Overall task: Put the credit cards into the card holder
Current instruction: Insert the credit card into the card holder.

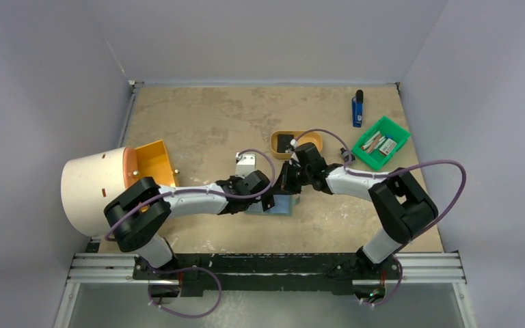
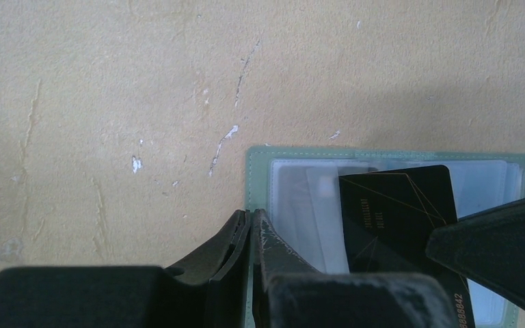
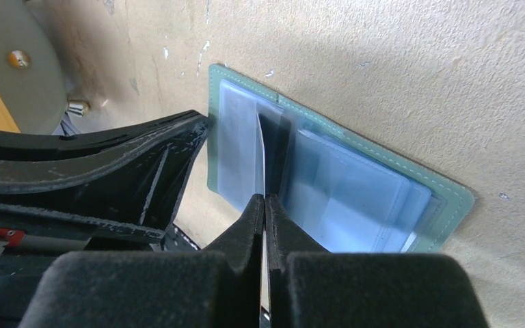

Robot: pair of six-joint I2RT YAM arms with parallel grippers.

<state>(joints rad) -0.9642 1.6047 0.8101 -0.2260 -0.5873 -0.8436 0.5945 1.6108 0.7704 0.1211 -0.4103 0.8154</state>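
Both arms reach in from the near edge of the desk (image 1: 198, 116) and meet at its middle. We see the left hand (image 2: 249, 229) closed to a thin slit, pinching the left edge of the holder (image 2: 260, 160); the green rim runs between its fingers. The right hand (image 3: 265, 205) is closed on a black card (image 2: 396, 212), gripping one end. From the left wrist we see the card's face, with thin gold lines, over the clear sleeves. We cannot tell whether its far end sits inside a pocket. The holder lies open and flat on the desk, just under both hands. Beyond it we find a tan tray (image 1: 278, 145). Farther right sit a green bin (image 1: 403, 140) and a blue object (image 1: 357, 113). At far left we see a white cylinder (image 1: 92, 188) touching an orange bin (image 1: 156, 160).
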